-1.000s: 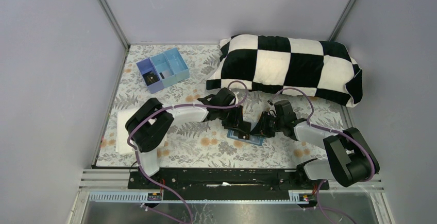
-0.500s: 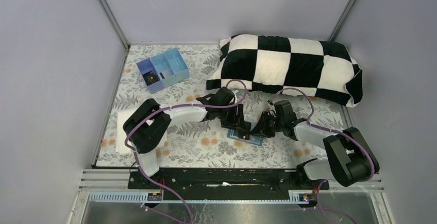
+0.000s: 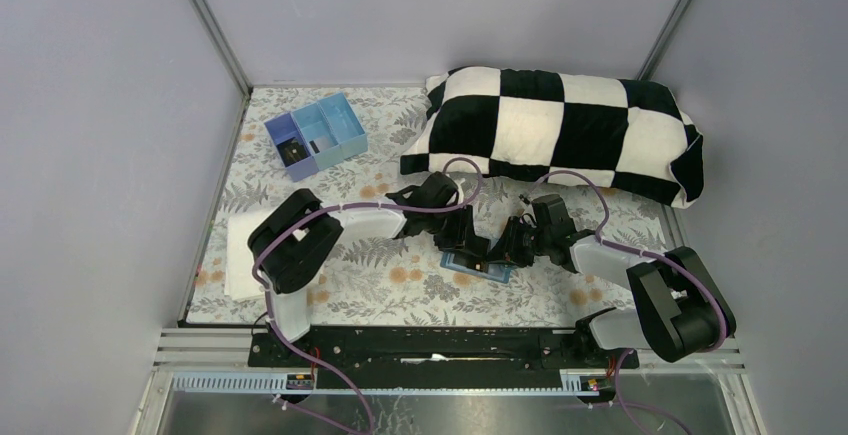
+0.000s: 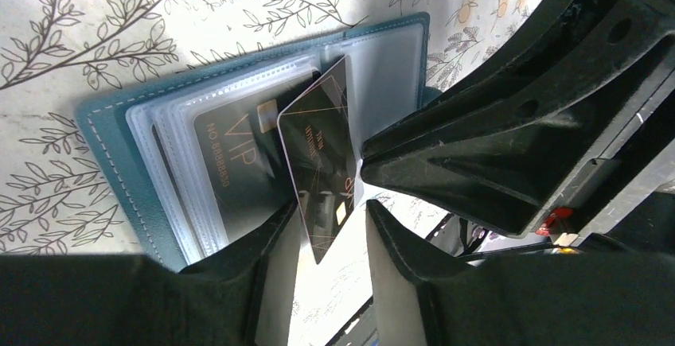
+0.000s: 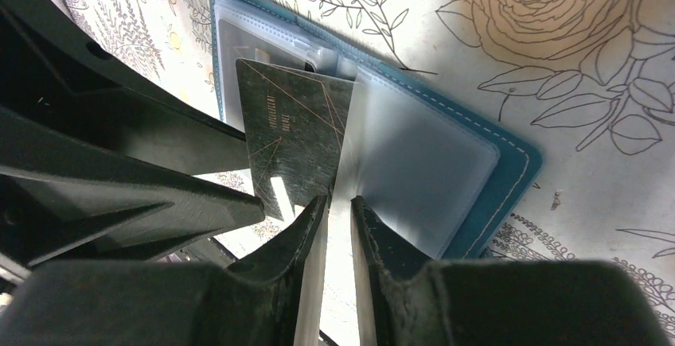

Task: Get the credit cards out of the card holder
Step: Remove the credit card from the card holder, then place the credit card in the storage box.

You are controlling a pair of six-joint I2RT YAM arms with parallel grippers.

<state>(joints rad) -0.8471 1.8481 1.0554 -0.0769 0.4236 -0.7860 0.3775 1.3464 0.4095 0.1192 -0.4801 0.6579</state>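
Note:
The light-blue card holder (image 3: 497,274) lies open on the floral cloth between both grippers, its clear sleeves showing (image 4: 119,147). A black VIP card (image 4: 231,155) sits in one sleeve. A second dark card (image 4: 318,147) stands tilted out of a raised sleeve. Its lower corner hangs between the spread fingers of my left gripper (image 4: 330,227), against the left finger. My right gripper (image 5: 340,203) is pinched narrow on the edge of the raised clear sleeve (image 5: 414,163), right beside that card (image 5: 290,131). In the top view, the left gripper (image 3: 478,252) and right gripper (image 3: 503,252) almost meet.
A blue-and-purple compartment tray (image 3: 340,140) stands at the back left. A black-and-white checked pillow (image 3: 560,130) fills the back right. A white sheet (image 3: 235,255) lies at the left edge. Grey walls enclose the table.
My left gripper has edged a little right and nearer, closer to the right gripper over the holder. The right arm has stayed in place.

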